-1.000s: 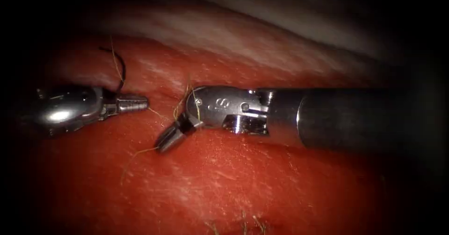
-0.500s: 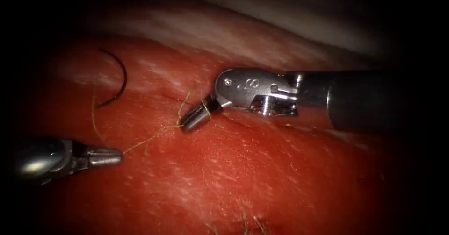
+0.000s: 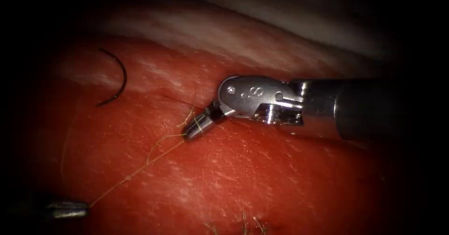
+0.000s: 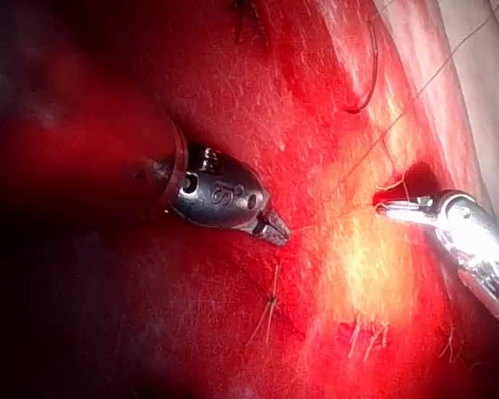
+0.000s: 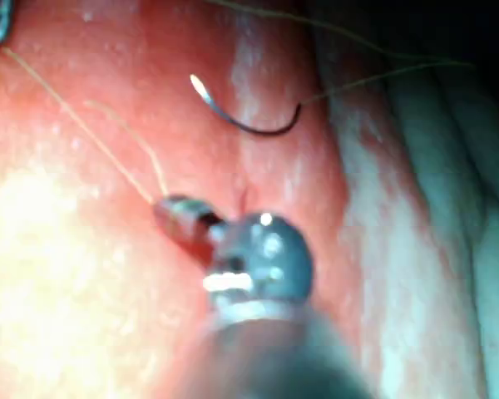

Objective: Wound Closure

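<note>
Dark curved steel needle (image 3: 115,77): free on red tissue (image 3: 262,179), upper left of frame. Left gripper (image 3: 70,209), lower left, and right gripper (image 3: 196,125), centre: both closed on taut pale yellow thread (image 3: 135,172).

Taut thread (image 3: 135,172) across open tissue (image 3: 262,179) between tools

My right tool (image 3: 194,126) ends in short, dark, ribbed jaws on a polished silver wrist stamped with small raised characters and set with round pins at 9 and 3 o'clock of the stamp. Behind it, a notched steel clevis meets a dark, matte cylindrical shaft. My left tool (image 4: 276,233) has a rounded, chrome-bright housing bearing engraved numerals, two small screw holes and a stubby grey tip.
</note>
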Controlling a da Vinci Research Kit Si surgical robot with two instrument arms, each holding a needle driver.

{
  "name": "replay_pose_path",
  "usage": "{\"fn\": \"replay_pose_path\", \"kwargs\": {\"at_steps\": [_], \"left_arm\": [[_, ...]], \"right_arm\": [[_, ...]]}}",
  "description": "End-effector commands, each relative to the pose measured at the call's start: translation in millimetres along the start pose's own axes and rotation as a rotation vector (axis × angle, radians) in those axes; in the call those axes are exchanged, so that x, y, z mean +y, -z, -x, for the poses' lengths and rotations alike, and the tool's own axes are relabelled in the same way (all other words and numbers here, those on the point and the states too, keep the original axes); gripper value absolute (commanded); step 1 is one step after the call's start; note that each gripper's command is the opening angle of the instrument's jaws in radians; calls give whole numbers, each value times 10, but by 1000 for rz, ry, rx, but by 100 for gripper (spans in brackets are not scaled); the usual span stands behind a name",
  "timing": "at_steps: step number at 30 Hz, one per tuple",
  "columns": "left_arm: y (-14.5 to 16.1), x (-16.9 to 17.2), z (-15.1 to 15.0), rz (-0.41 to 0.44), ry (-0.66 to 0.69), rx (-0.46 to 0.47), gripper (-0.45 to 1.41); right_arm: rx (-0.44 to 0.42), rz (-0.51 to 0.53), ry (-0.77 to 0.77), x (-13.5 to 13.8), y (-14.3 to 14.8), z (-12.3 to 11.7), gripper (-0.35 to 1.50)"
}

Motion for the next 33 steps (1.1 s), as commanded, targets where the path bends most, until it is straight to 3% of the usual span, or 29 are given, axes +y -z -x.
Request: {"fn": "replay_pose_path", "kwargs": {"at_steps": [1, 21, 28, 33], "left_arm": [[-5, 4, 8, -3, 8, 1, -35], [9, 27, 12, 2, 21, -4, -35], [7, 31, 20, 1, 32, -5, -35], [9, 35, 28, 3, 43, -6, -35]], "right_arm": [[6, -3, 4, 5, -10, -4, -35], [-6, 73, -8, 41, 39, 7, -35], [-15, 119, -16, 45, 64, 22, -35], [-19, 143, -47, 53, 65, 37, -35]]}}
